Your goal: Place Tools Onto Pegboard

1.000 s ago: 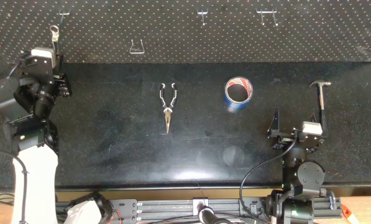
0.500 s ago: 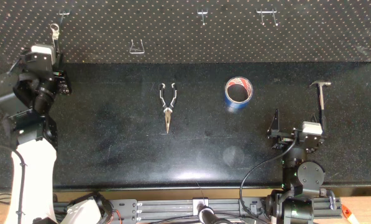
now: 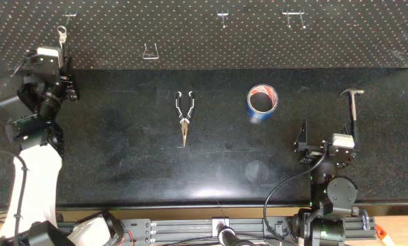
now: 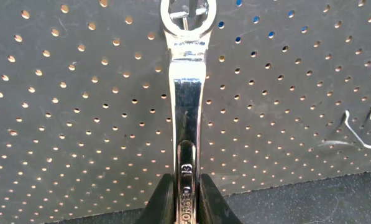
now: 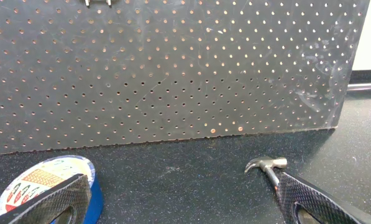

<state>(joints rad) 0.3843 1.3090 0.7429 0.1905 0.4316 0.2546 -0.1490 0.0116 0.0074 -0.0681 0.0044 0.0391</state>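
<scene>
A chrome wrench (image 4: 186, 112) stands upright against the pegboard (image 3: 190, 27), and its ring end circles a metal hook (image 4: 187, 11). My left gripper (image 4: 186, 202) is shut on the wrench's lower shaft; from above it sits at the board's far left (image 3: 59, 49), with the wrench (image 3: 61, 33) above it. Needle-nose pliers (image 3: 184, 115) lie mid-table. A roll of tape (image 3: 262, 101) and a hammer (image 3: 353, 102) lie to the right. My right gripper (image 3: 324, 134) rests open near the front right, with the tape (image 5: 42, 183) and hammer (image 5: 269, 167) ahead of its fingers.
Bare hooks hang on the pegboard: a wire loop (image 3: 150, 52), a single hook (image 3: 222, 16) and a double hook (image 3: 294, 18). The black table (image 3: 121, 150) has open surface between the pliers and both arms.
The left arm has shifted slightly up toward the pegboard while holding the wrench at the hook. The right arm has not moved.
</scene>
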